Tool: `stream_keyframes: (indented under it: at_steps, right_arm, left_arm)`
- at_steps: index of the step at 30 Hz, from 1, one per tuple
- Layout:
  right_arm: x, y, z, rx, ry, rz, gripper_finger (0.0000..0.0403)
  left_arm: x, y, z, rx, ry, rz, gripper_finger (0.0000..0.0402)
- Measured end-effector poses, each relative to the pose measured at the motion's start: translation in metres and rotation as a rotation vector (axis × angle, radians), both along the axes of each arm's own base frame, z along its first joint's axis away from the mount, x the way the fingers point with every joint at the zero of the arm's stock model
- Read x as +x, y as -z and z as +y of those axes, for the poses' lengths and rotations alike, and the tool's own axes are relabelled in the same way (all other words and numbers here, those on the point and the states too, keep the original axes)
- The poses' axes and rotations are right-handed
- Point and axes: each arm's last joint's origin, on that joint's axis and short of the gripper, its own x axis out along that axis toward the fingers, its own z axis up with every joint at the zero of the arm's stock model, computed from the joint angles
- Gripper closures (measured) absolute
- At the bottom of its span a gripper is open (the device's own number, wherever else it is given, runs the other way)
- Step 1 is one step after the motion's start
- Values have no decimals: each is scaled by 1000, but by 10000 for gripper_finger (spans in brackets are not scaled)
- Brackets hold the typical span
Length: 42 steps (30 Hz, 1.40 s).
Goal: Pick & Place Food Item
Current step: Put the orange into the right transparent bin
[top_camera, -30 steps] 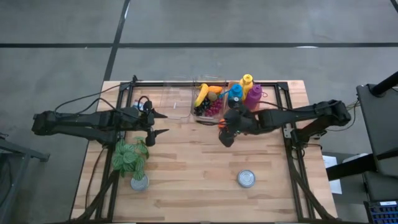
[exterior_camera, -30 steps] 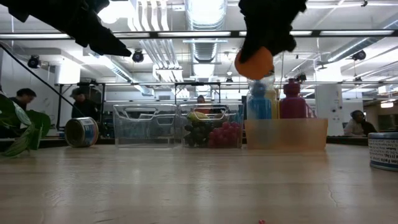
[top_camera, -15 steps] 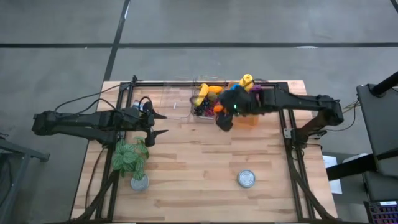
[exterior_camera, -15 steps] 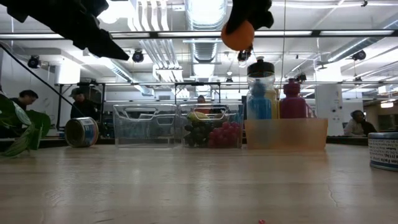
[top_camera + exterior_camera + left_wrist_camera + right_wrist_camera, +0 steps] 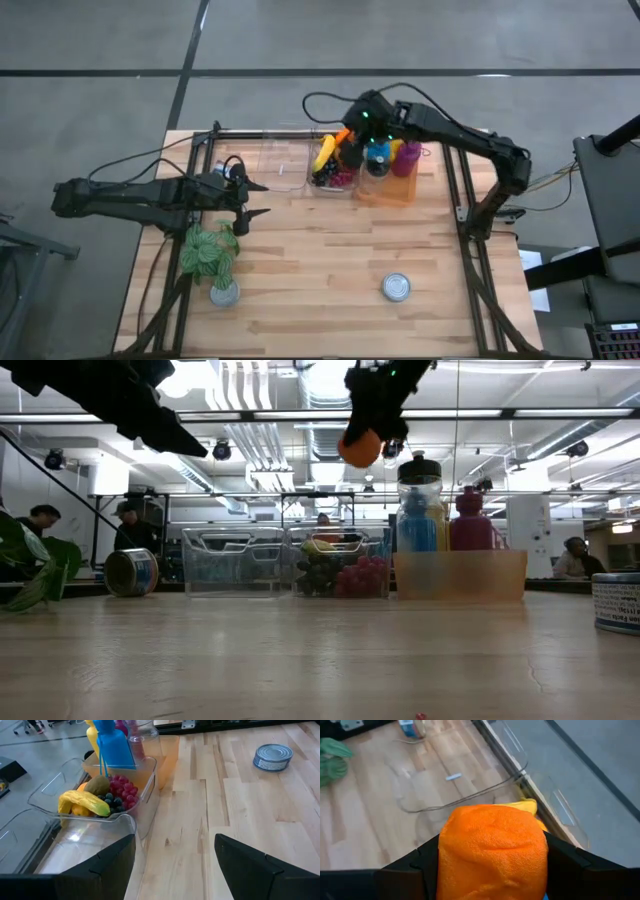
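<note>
My right gripper (image 5: 347, 140) is shut on an orange (image 5: 492, 850), which hangs high over the far part of a clear bin (image 5: 322, 185). That bin holds a banana (image 5: 82, 802), a kiwi, grapes and blueberries. In the low view the orange (image 5: 359, 447) is well above the bin's rim. My left gripper (image 5: 255, 198) waits open at the table's left, level with the bins, with nothing between its fingers (image 5: 107, 862). My right gripper pinches the orange between its two fingers, one on each opposite side (image 5: 445, 855). The fingers (image 5: 562, 862) slant down from the table's right side. The orange sits between the fingertips, lifted clear of bin and table.
An empty clear bin (image 5: 283, 165) stands left of the fruit bin. An orange tub with bottles (image 5: 392, 160) stands to its right, under my right arm. A tin can (image 5: 397, 288) lies near the front right. At the front left stand a potted plant (image 5: 210, 250) and another can (image 5: 224, 293).
My right gripper has risen and swung toward the table's far edge and a little left, carrying the orange from over the bare wood in front of the bins to above the fruit bin. It has rolled somewhat and stayed shut on the orange.
</note>
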Motion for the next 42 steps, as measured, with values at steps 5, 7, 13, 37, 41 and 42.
stream_keyframes:
  at_steps: [5, 7, 13, 37, 41, 42]
  right_arm:
    - [19, 15, -27, -2, -19, 49, 165]
    - [25, 20, -37, 3, -24, 57, 165]
    - [39, 39, -67, 90, -19, 104, 165]
    - [64, 93, -95, 236, -59, 317, 165]
    - [64, 95, -96, 240, -58, 322, 165]
    - [64, 96, -96, 241, -58, 324, 165]
  left_arm:
    - [0, 0, 0, 0, 0, 0, 124]
    - [0, 0, 0, 0, 0, 1, 124]
    - [0, 0, 0, 0, -1, 1, 124]
    - [0, 0, 0, 0, 0, 1, 125]
    - [0, 0, 0, 0, 0, 1, 125]
    - [0, 0, 0, 0, 0, 1, 125]
